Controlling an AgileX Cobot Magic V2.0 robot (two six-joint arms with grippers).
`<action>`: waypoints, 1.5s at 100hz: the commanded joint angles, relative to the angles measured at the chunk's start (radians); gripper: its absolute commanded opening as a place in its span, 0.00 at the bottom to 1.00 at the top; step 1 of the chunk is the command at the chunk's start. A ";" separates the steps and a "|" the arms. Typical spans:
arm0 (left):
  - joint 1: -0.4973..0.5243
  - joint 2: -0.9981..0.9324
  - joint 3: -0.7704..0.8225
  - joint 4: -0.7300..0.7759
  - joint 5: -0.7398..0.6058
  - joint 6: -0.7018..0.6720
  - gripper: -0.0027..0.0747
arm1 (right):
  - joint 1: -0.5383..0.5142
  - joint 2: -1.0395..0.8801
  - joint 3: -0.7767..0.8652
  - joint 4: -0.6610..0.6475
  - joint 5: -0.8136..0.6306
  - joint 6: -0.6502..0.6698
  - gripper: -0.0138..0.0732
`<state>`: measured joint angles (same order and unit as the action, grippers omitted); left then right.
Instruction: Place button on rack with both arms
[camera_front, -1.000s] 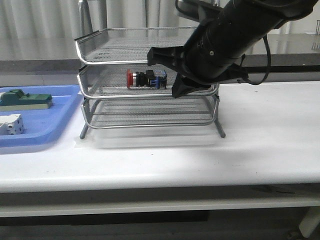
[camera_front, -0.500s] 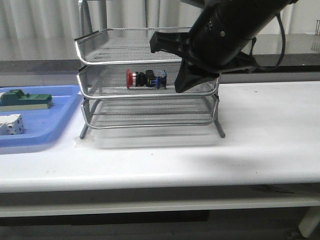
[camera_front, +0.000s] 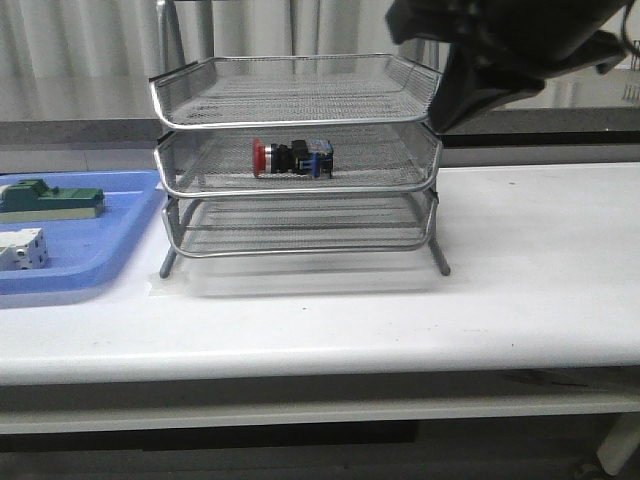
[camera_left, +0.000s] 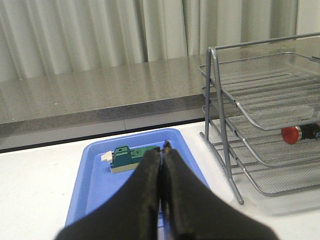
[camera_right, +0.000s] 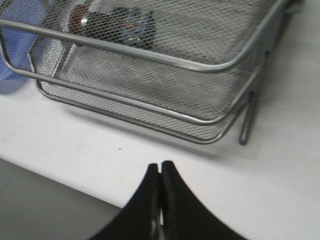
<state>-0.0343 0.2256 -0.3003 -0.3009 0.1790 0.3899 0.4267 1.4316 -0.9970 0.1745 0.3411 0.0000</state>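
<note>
Front view: the rack (camera_front: 297, 160) stands on the white table (camera_front: 400, 320), three wire-mesh tiers stacked on a metal frame. The button (camera_front: 291, 158) lies on its side in the middle tier, red cap toward the robot's left, blue block toward its right, near the centre of that tier. The right arm (camera_front: 520, 50) fills the upper right corner as a dark mass, above and to the right of the rack and apart from the button; its fingertips cannot be made out from this angle. At the far left sits a blue tray (camera_front: 75, 265) holding a green-topped block (camera_front: 50, 200) and a small white block (camera_front: 22, 250).

Left wrist view: the left gripper (camera_left: 162, 150) shows its two black fingers pressed together with nothing between them. It is held level and high, back from the blue tray, with the green-topped block well beyond the tips. The rack rises to one side, and the button's red cap (camera_left: 291, 134) peeks out in the middle tier.

Right wrist view: the right gripper (camera_right: 160, 167) has its fingers closed against each other, holding nothing. It is above the table's front part, clear of the rack. Through the mesh the button (camera_right: 107, 22) appears blurred in the middle tier, and a corner of the blue tray shows past the rack.
</note>
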 joint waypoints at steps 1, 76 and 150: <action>0.003 0.010 -0.026 -0.014 -0.081 -0.010 0.01 | -0.042 -0.109 0.010 -0.042 -0.044 -0.010 0.09; 0.003 0.010 -0.026 -0.014 -0.081 -0.010 0.01 | -0.179 -0.784 0.411 -0.066 -0.033 -0.010 0.09; 0.003 0.010 -0.026 -0.014 -0.081 -0.010 0.01 | -0.179 -0.921 0.433 -0.066 0.014 -0.010 0.09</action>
<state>-0.0343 0.2256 -0.3003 -0.3009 0.1783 0.3899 0.2537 0.5089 -0.5403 0.1143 0.4242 0.0000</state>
